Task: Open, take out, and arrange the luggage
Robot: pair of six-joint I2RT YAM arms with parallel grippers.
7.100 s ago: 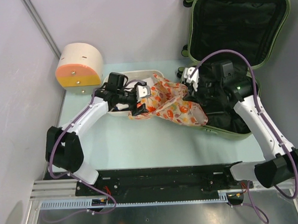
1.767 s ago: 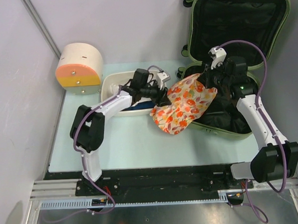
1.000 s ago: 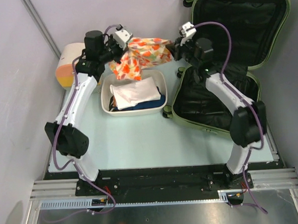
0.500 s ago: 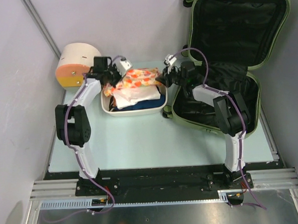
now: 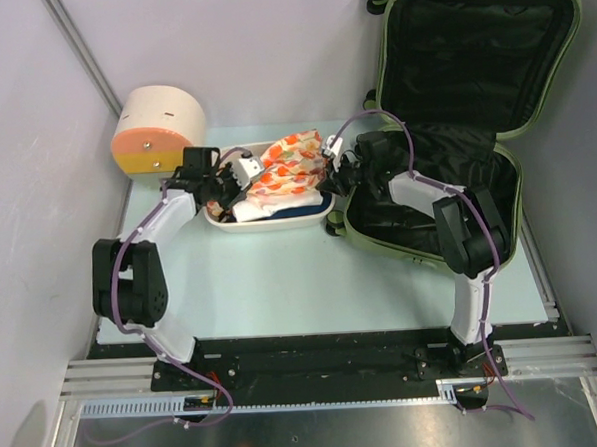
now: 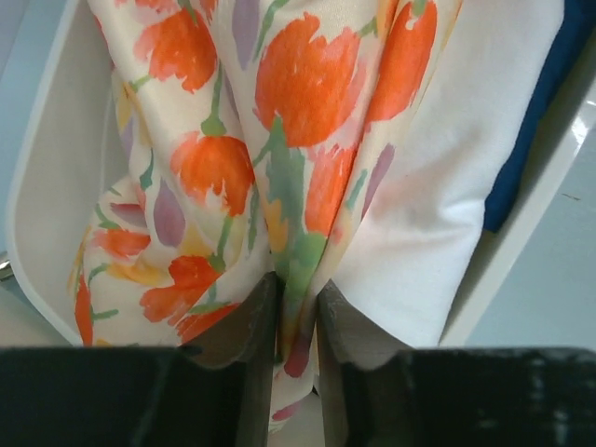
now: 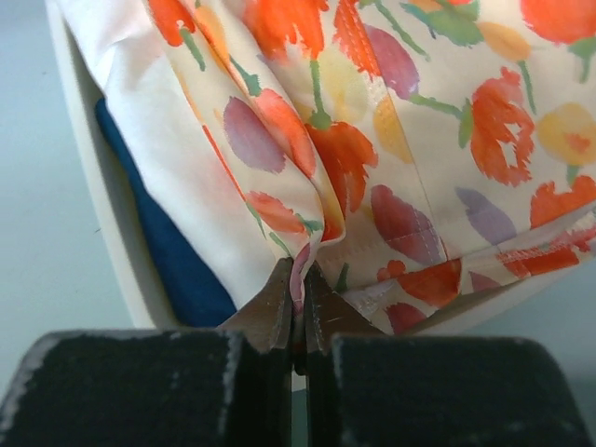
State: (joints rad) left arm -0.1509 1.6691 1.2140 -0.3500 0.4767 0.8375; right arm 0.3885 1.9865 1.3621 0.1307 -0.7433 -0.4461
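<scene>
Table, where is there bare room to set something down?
The table strip in front of the tub and the suitcase is bare. The tub is crowded: left tool and right tool pinch the floral cloth there.

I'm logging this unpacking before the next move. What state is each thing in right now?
luggage: open, lid swung back, black lining showing.
floral cloth: out of the luggage, draped in the white tub, pinched at both ends.
white tub: holds a white cloth, a blue cloth and the floral cloth.
drawer box: shut.
left gripper: closed on the floral cloth.
right gripper: closed on the floral cloth.
</scene>
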